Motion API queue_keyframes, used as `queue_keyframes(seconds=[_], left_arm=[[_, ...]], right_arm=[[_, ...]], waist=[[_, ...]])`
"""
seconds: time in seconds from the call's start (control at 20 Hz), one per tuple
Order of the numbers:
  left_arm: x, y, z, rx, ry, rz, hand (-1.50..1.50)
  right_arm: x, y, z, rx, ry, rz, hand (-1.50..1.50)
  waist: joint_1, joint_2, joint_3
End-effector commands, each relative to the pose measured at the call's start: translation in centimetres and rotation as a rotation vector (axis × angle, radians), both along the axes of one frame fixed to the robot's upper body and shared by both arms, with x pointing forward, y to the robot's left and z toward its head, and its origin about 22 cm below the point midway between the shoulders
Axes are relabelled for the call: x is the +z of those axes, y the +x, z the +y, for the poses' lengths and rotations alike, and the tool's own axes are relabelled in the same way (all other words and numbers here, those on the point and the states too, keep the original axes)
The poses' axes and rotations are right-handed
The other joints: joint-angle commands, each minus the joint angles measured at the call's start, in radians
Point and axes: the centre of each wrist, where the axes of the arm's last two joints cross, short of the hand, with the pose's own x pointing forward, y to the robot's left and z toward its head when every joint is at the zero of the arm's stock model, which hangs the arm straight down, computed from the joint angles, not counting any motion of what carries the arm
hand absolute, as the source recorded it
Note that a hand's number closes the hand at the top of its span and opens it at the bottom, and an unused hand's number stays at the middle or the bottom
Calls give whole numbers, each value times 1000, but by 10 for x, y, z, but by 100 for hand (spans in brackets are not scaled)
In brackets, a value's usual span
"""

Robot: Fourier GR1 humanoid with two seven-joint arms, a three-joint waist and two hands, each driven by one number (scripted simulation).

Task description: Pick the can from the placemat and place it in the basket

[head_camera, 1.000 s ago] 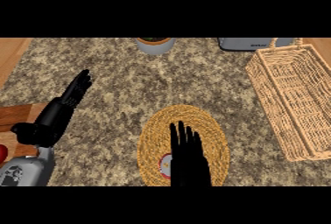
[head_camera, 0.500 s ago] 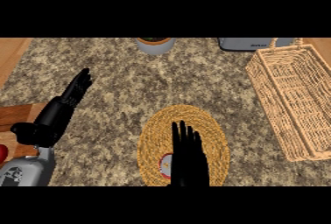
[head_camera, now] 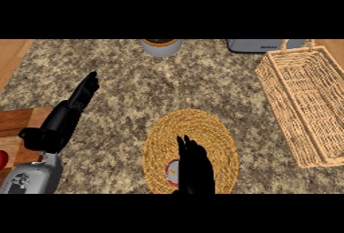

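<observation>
A round woven placemat (head_camera: 194,132) lies on the speckled counter near the lower middle. On its near part sits the can (head_camera: 172,171), showing only a sliver of its red and white top at the left of my right hand (head_camera: 193,168). That hand is over the can with its fingers bent, and it hides most of the can. The wicker basket (head_camera: 282,98) stands at the right, long and rectangular, with nothing visible inside. My left hand (head_camera: 70,111) rests open at the left, fingers up, apart from the mat.
A wooden board (head_camera: 17,123) lies at the left edge with a red object (head_camera: 2,160) on it. A pot (head_camera: 161,45) stands at the far middle and a grey appliance (head_camera: 259,45) at the far right, behind the basket.
My right hand has curled its fingers over the can. The left hand has shifted slightly to the right.
</observation>
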Motion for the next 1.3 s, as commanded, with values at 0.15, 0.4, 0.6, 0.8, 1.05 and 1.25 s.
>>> queue_keyframes(seconds=[0.15,0.4,0.6,0.8,1.05,1.25], left_arm=[[-6,-18,-2,3,5,-7,0],[-19,-26,12,28,16,12,0],[-13,1,1,-2,-6,5,0],[2,-14,19,10,10,-8,0],[0,-8,21,45,13,12,0],[2,-5,11,53,2,7,0]], right_arm=[[-10,3,4,-19,-20,72,150],[-10,-22,13,61,-114,75,150],[-13,5,16,88,-162,-24,150],[-24,-39,-42,311,-195,-34,150],[-31,-99,-109,667,-150,-70,150],[-3,-119,-159,684,0,-143,150]], waist=[[1,0,0],[-2,-2,0],[-3,0,0],[-9,-4,0],[-33,-11,2],[-36,-5,2]])
